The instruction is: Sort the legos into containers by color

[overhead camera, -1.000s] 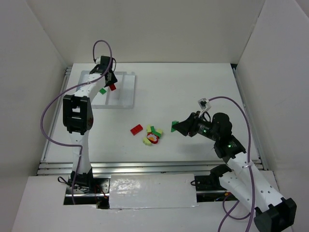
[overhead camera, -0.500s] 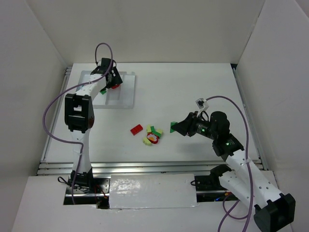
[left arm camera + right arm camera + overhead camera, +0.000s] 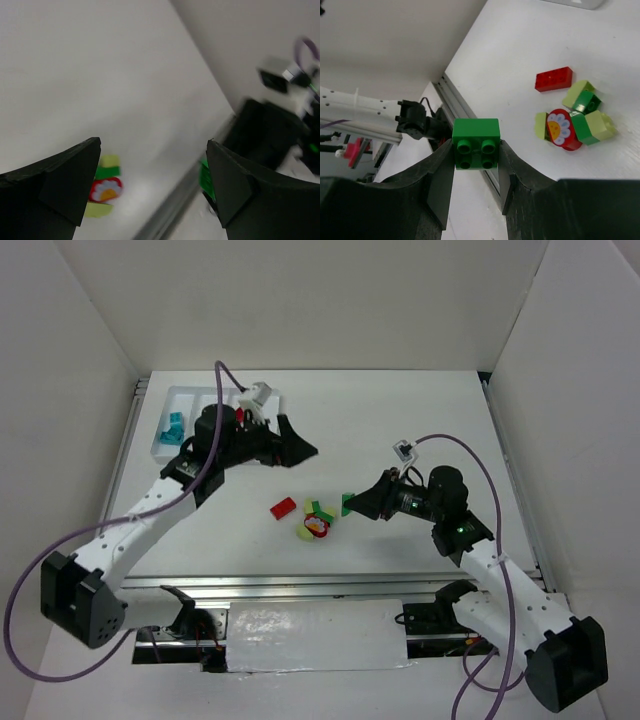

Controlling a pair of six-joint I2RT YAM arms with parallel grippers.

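So, step in hand: I judge it is the handover of the green brick [image 3: 476, 137] from the right gripper to the left.
Right gripper [image 3: 476, 150]: clamped on that green brick, one finger on each side, studs facing the wrist camera, held up off the table [image 3: 400, 410].
Left gripper [image 3: 153, 141]: fingers wide apart with nothing between them, hanging over bare table between the tray and the loose pile [image 3: 316, 519].
Tray: far left corner; a teal brick [image 3: 172, 428] lies in its left end compartment, and the left arm [image 3: 150, 505] covers much of the rest (I cannot tell which compartment holds green).
Loose pieces: a red brick [image 3: 553, 79] lies just beside the pile, which holds green and yellow-green bricks crowded against a round flower piece [image 3: 561, 129].
How I would do it: keep the squeeze steady and stay high enough to clear the pile.
Clearance: I would bring the left gripper to the green brick with care, since both arms meet over mid-table.
Release: wait until the left fingers have closed on the brick, then part the right ones, so it cannot fall.
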